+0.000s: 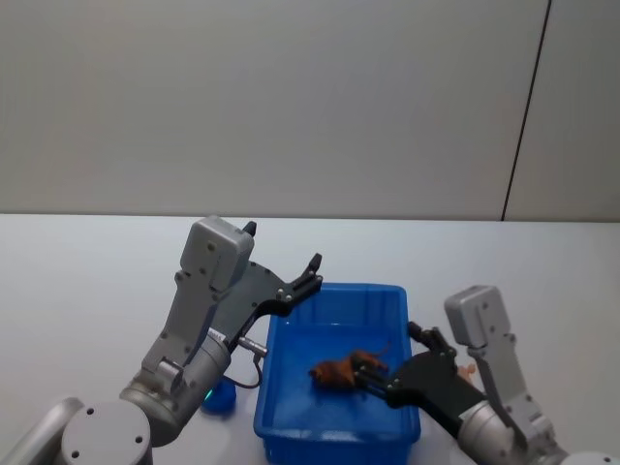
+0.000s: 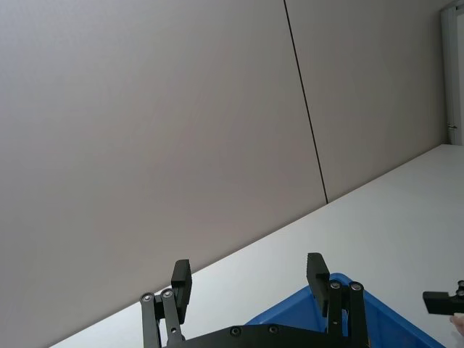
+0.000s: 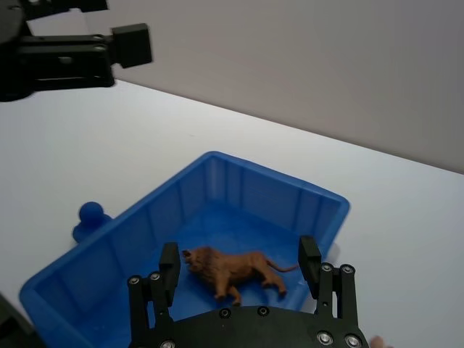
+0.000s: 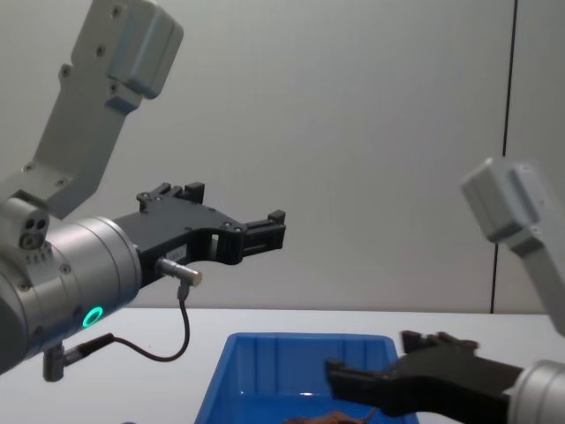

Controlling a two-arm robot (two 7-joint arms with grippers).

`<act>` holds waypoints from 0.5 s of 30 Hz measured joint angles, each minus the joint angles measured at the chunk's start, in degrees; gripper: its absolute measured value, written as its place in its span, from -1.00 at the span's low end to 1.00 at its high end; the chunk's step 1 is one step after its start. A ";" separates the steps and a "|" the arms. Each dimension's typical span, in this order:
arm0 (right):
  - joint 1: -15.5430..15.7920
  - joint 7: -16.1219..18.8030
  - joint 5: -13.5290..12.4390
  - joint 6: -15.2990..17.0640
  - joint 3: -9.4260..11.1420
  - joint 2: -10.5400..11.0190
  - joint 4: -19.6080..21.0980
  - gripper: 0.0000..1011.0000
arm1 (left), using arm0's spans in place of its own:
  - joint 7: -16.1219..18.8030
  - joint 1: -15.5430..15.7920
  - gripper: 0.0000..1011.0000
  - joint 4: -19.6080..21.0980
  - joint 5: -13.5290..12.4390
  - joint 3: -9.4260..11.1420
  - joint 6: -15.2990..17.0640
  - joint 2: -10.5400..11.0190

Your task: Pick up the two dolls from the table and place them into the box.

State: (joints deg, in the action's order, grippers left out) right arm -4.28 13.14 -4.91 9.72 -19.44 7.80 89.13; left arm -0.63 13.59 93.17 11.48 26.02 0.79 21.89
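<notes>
Right gripper (image 3: 239, 254) hangs spread wide, holding nothing, over the blue box (image 3: 254, 196), where the brown doll (image 3: 232, 270) lies inside. Left gripper (image 2: 249, 272) hovers open nearby. That doll looks light and stiff, best gripped across its torso, not the thin tail.

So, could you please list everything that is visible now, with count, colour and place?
box: one, bright blue, on the table before the robot.
brown doll: one, brown, on the box's floor.
pale pink thing: one, on the table right of the box, mostly hidden by the right arm.
small rounded object: one, blue, on the table at the box's left side.
table: one, white.
left gripper: one, black, open, empty, raised over the box's left rear corner.
right gripper: one, black, open, low over the box's right side.
</notes>
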 joint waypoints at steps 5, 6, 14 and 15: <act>1.15 -2.93 0.00 0.36 0.36 0.60 1.20 0.98 | 0.00 0.00 0.98 0.00 0.00 0.00 0.00 0.00; 1.55 -4.26 0.00 0.56 0.49 0.81 1.64 0.98 | 0.00 0.00 0.98 0.00 0.00 0.00 0.00 0.00; 3.88 -11.15 0.37 2.00 1.30 1.87 4.02 0.98 | 0.00 0.00 0.98 0.00 0.00 0.00 0.00 0.00; 4.07 -11.55 0.39 2.12 1.37 1.94 4.22 0.98 | 0.00 0.00 0.98 0.00 0.00 0.00 0.00 0.00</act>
State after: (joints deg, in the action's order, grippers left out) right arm -0.21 1.59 -4.52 11.84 -18.07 9.74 93.34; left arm -0.63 13.59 93.17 11.48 26.02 0.79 21.89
